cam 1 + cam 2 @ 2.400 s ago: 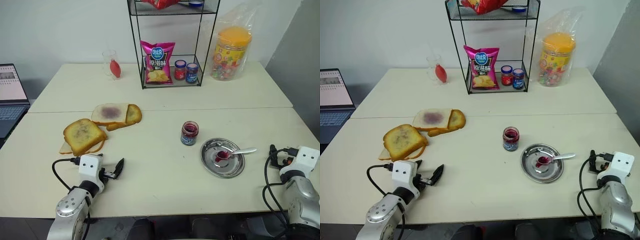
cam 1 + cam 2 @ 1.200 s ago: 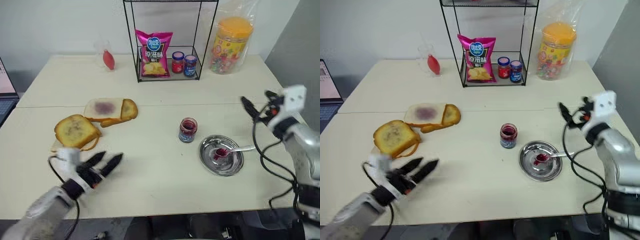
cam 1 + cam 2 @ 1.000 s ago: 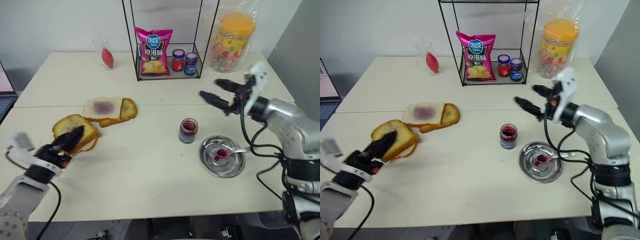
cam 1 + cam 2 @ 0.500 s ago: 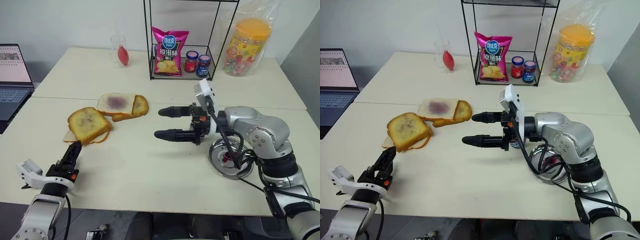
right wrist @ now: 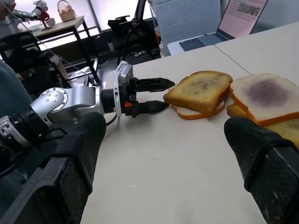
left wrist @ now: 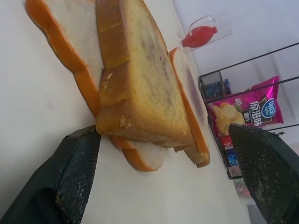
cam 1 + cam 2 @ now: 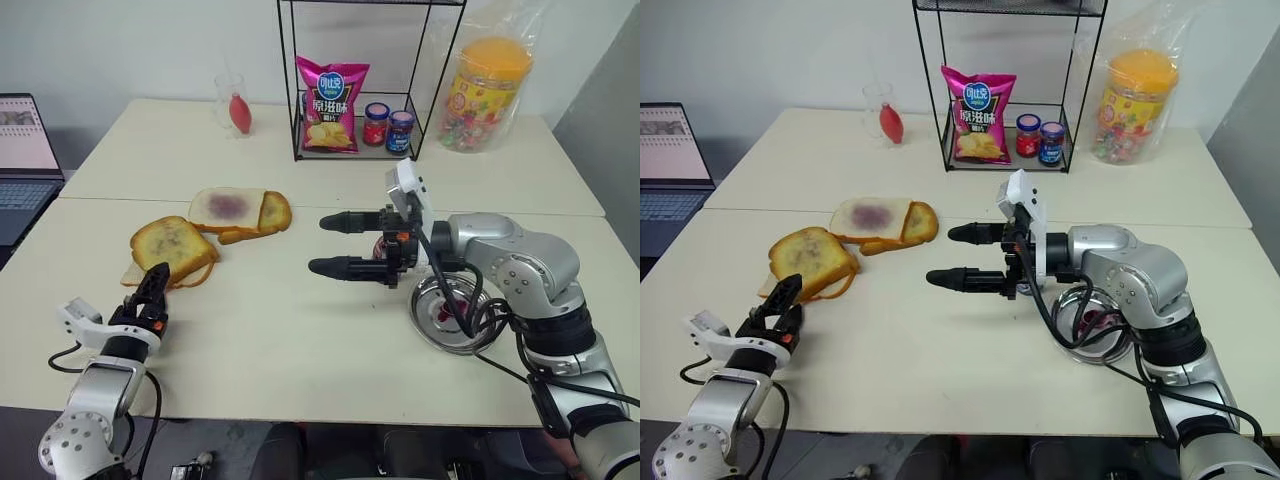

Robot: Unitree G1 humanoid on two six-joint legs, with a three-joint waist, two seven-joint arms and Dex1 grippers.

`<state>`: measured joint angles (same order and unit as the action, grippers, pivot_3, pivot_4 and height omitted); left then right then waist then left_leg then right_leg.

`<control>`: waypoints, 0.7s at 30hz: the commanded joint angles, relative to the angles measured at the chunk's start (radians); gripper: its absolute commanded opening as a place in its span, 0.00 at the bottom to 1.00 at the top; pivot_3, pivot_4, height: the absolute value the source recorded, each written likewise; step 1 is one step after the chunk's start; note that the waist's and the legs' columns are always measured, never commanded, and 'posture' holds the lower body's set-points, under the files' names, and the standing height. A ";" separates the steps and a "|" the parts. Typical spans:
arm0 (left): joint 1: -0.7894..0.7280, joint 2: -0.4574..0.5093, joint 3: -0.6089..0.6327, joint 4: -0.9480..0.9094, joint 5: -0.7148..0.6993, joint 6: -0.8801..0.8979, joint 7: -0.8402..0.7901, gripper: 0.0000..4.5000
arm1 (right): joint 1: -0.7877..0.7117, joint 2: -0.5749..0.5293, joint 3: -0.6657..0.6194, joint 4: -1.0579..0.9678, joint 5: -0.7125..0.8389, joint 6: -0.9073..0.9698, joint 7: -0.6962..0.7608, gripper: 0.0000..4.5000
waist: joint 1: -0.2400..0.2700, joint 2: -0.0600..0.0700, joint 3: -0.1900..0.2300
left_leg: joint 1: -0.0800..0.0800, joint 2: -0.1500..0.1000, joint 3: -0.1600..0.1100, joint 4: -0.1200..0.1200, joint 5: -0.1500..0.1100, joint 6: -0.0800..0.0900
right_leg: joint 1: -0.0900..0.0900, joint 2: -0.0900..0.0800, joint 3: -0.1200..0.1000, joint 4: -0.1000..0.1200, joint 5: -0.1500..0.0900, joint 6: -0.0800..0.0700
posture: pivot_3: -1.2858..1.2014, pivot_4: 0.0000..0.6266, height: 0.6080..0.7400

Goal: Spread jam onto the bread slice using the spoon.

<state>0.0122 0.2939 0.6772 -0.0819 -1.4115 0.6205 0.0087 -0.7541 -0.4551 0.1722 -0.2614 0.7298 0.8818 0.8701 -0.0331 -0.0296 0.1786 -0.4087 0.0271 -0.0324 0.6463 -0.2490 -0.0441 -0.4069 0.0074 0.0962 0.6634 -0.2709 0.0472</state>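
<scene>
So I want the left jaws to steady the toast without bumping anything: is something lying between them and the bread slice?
Nothing visible does. The left gripper, jaws open, sits right at the edge of the bread slice. The slice lies on a paler slice.

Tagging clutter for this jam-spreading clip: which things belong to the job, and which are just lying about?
Job: bread slice, metal plate, left gripper, right gripper; the jam and spoon are hidden behind the right arm.
Lying about: purple-smeared pale slice, chip bag, two small lidded jars, candy jar, laptop, glass.
</scene>
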 commanded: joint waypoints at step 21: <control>-0.019 0.019 0.017 0.033 -0.031 -0.012 -0.088 1.00 | -0.021 -0.008 -0.067 -0.033 0.018 0.027 -0.026 0.99 | -0.001 0.000 0.000 | 0.001 0.000 0.001 0.000 0.000 0.000 | 0.001 0.001 0.001 0.000 0.000 0.000 | 0.52 0.24 1.00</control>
<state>0.0111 0.2975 0.7055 -0.0732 -1.4528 0.6062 -0.0561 -0.7544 -0.4592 0.1389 -0.2722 0.7304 0.9086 0.8457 -0.0343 -0.0297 0.1785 -0.4080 0.0276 -0.0318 0.6466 -0.2490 -0.0444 -0.4064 0.0083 0.0966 0.6635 -0.2710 0.0470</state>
